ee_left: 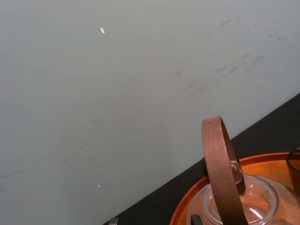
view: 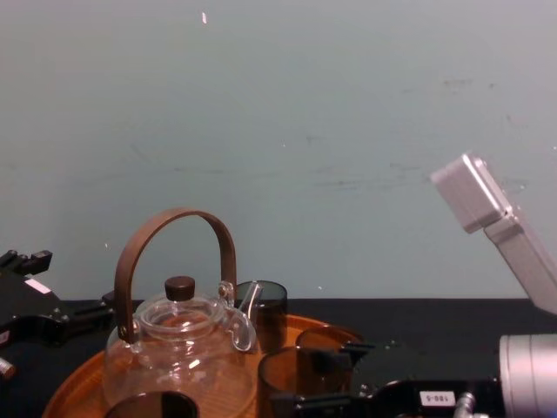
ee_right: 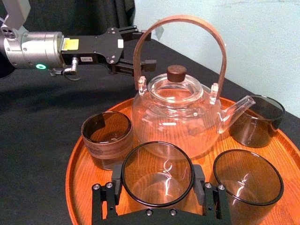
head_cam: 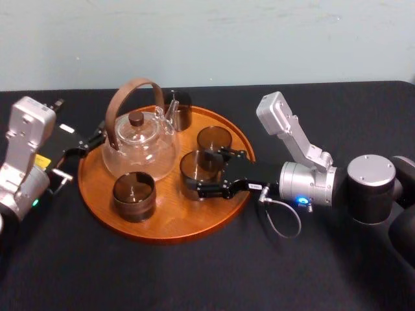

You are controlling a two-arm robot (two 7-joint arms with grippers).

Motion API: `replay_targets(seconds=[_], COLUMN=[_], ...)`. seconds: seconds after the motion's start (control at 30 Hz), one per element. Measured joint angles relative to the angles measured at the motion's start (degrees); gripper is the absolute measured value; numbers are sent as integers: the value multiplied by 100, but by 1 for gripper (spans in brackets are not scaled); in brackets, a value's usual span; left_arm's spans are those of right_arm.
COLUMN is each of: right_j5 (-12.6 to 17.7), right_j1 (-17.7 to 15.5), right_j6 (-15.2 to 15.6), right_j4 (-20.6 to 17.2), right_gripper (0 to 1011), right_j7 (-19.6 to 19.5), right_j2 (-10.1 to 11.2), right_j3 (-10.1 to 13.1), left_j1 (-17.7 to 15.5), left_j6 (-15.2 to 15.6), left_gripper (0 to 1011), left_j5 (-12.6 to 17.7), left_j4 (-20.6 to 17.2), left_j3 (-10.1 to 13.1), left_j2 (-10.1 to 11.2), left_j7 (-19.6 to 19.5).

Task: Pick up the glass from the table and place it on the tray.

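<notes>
Right end effector (ee_right: 158, 181) is pressed onto the glass (ee_right: 157, 164), one pad (ee_right: 116, 181) on each side of its wall. The glass stands upright on the tray (head_cam: 168, 227), toward the tray's right edge and well inside the rim.

Writing:
- White label (view: 435, 399) on the right end effector body has dark digits, roughly "188-5". Not sure of every digit.
- White label (ee_right: 86, 59) on the left end effector body reads roughly "157-4", with the same caveat.
- Yellow sticker (ee_right: 70, 43) sits just beside it. Its print is too small to read.
- No brand marks are legible on the glassware.

Left end effector (ee_right: 140, 48) has its fingers spread and holds nothing. It sits just off the tray's left edge, beside the teapot (head_cam: 139, 146) handle.

Also on the tray:
- The clear teapot has a brown hoop handle and a dark knob.
- Three more smoked glasses: one near the front edge (head_cam: 133, 194), one just behind the gripped glass (head_cam: 214, 138) and one at the far edge by the spout (head_cam: 178, 107).

Surface and room:
- The desk (head_cam: 194, 278) is matte black. The tray sits toward its far edge, left of centre.
- The wall (view: 305, 131) behind is pale blue-green with faint scuff lines.
- A blue light (head_cam: 301, 201) shows on the right arm and a green light (ee_right: 40, 66) on the left arm.
- A thin cable loop (head_cam: 283, 220) hangs by the right wrist.
</notes>
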Motion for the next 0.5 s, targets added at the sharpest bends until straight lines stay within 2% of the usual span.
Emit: replay_targets(seconds=[0.5], right_j5=[-73], right_j1=[59], right_j6=[-60], right_j4=[284], right_gripper=[903], right_j7=[47], right_j2=[-110], right_j3=[-25], left_j1=[0], left_j6=[0], left_gripper=[1001], left_j5=[0], left_j4=[0], left_j3=[0], left_j2=[0], left_j7=[0])
